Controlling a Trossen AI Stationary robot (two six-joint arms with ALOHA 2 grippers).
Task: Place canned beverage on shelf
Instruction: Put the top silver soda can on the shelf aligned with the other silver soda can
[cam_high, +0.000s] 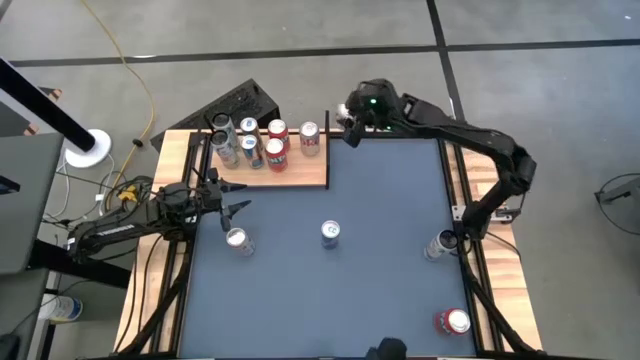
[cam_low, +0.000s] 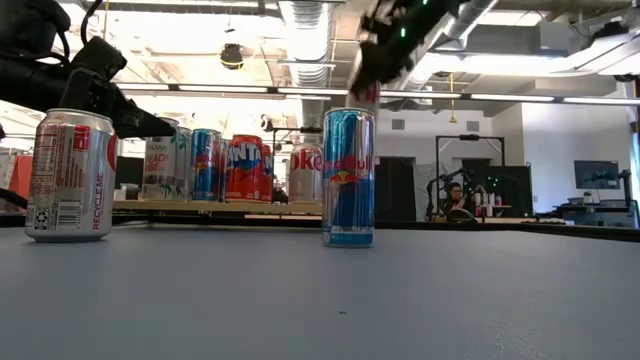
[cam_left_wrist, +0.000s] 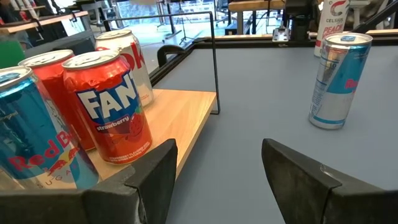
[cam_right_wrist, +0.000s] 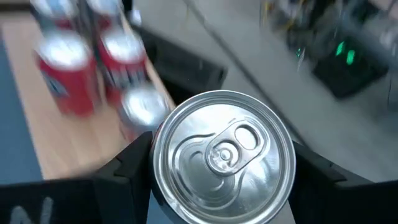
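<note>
Blue tabletop (cam_high: 380, 290) lies mostly bare between the wooden side strips (cam_high: 500, 270), with wide open room across its middle and near half. At the far left corner sits the shelf (cam_high: 290, 170), a flat light-brown wood-grain board with thin black posts (cam_left_wrist: 215, 62); its front right part and front edge are free, while its left part is crowded with upright cans, among them a red Fanta strawberry can (cam_left_wrist: 111, 106), a blue Red Bull can (cam_left_wrist: 31, 134) and a Coke can (cam_high: 309, 138).

Just right of the shelf's far corner, at the table's back edge, the right gripper (cam_right_wrist: 217, 155) is clamped around a silver-topped beverage can (cam_right_wrist: 222, 158), its dark fingers pressing the can's two sides; the can hangs above the table, near the shelf but not on it.

At the table's left edge, just in front of the shelf, the left gripper (cam_left_wrist: 217, 168) hovers with its jaws apart and nothing between them.

Loose cans stand on the blue surface: a slim Red Bull can (cam_low: 348, 178) in the middle, a red-and-white can (cam_low: 70, 175) to the left, a can (cam_high: 440, 244) by the right strip, and a red can (cam_high: 452, 321) at the near right.
</note>
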